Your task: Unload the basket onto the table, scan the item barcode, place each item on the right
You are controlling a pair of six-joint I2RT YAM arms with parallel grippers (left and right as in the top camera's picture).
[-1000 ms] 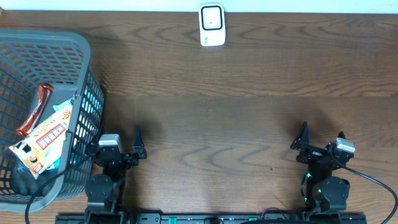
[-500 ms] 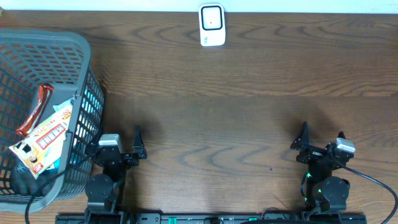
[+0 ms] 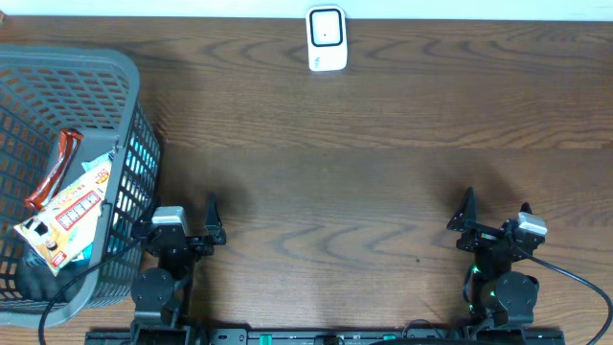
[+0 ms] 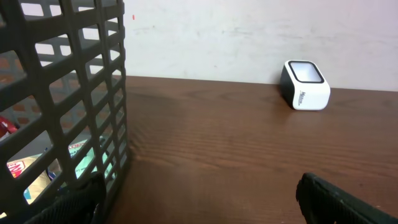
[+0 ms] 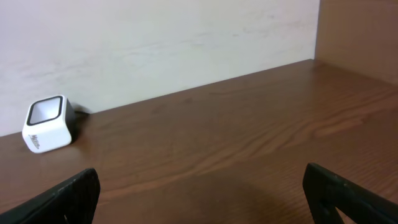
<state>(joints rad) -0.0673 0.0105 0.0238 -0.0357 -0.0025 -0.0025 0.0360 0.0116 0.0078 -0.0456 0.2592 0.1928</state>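
A white barcode scanner (image 3: 326, 38) stands at the far edge of the table, also seen in the left wrist view (image 4: 305, 85) and the right wrist view (image 5: 48, 124). Packaged items lie in the grey mesh basket (image 3: 67, 62) at the left: a white-and-orange printed pack (image 3: 62, 216) and a red-brown wrapper (image 3: 53, 172). My left gripper (image 3: 177, 216) (image 4: 199, 205) rests open beside the basket's right wall, holding nothing. At the near right my right gripper (image 3: 496, 203) (image 5: 202, 199) is open over bare wood.
The basket wall (image 4: 120, 74) fills the left of the left wrist view, close to the left finger. A pale wall runs behind the table's far edge. Brown wooden tabletop (image 3: 364, 172) lies between the grippers and the scanner.
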